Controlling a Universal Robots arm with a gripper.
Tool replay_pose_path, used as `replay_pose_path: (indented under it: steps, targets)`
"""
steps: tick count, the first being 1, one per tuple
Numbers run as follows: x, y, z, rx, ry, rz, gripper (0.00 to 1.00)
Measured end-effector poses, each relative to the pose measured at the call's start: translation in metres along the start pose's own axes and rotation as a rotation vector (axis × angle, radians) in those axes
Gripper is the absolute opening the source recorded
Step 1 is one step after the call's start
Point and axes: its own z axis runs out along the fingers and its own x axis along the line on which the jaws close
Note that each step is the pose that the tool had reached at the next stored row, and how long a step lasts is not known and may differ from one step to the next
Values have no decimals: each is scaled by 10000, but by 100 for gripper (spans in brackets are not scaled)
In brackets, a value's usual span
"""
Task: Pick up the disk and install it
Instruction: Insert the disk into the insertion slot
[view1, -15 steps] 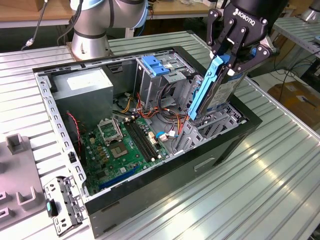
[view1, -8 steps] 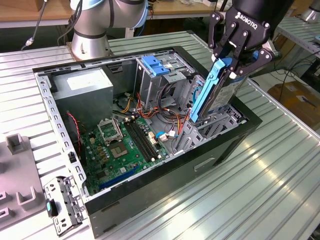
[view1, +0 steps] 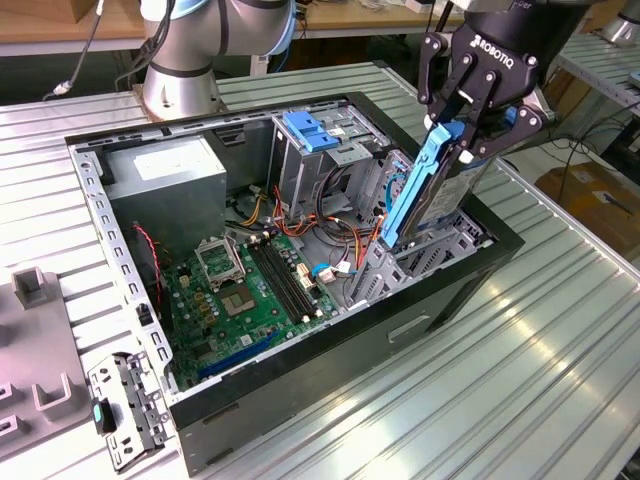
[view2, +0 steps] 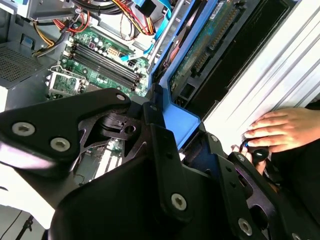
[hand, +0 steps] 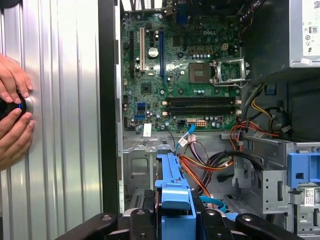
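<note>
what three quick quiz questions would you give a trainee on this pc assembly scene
1. True or false: the gripper is shut on the disk.
2. The disk is: a) flat on the circuit board, b) tilted above the computer case, c) lying by the power supply.
3. Fill in: in the first wrist view, a person's hand rests on the ribbed metal ____ beside the case.

Key: 1 true; 2 b; 3 table.
</note>
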Motion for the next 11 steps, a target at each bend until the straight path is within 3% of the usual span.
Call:
replay_pose_path:
  steps: [11]
  targets:
    - [1, 18, 50, 0, 0, -3, 37]
